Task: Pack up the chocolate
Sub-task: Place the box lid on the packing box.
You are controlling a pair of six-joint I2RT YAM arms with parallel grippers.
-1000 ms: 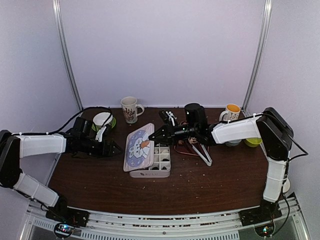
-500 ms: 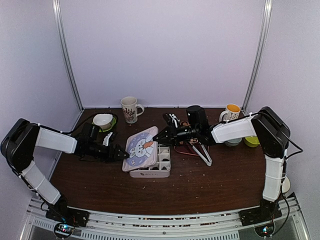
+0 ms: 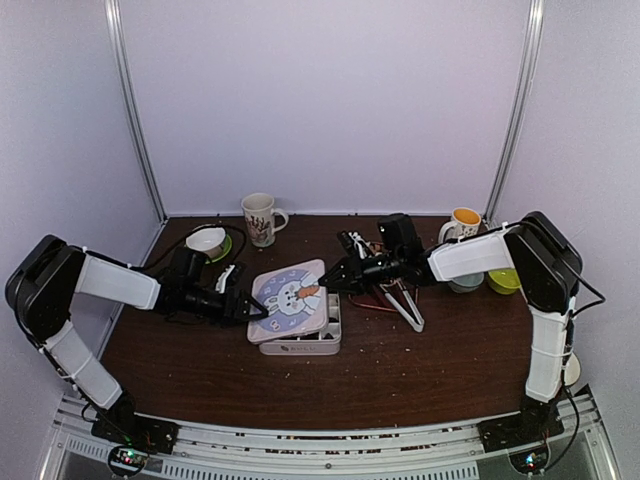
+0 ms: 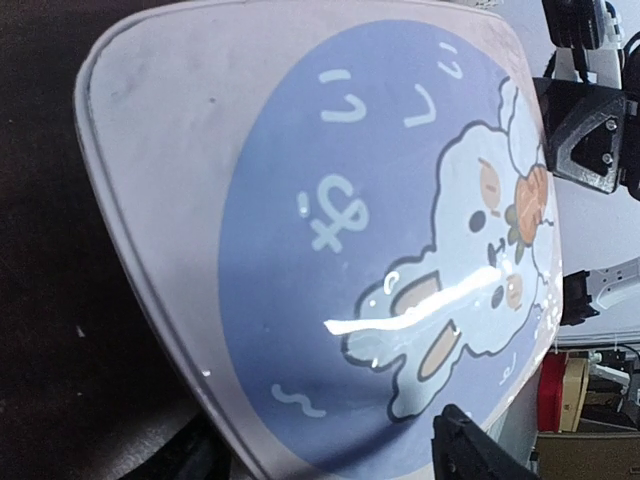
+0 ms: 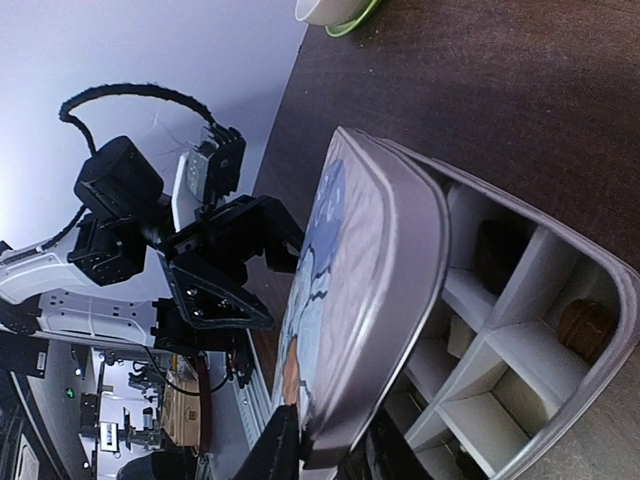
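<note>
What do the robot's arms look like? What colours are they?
The left arm and right arm both have smooth white shells with chunky black joints. The left gripper and right gripper are black, each with two pointy fingers. A black cable loops along the left arm.

Both arms stretched low, forearms near level, reaching inward toward each other. Left hand (image 3: 252,308) points right, fingers spread apart. Right hand (image 3: 326,284) points left, fingers narrowly parted; can't tell if gripping.
</note>
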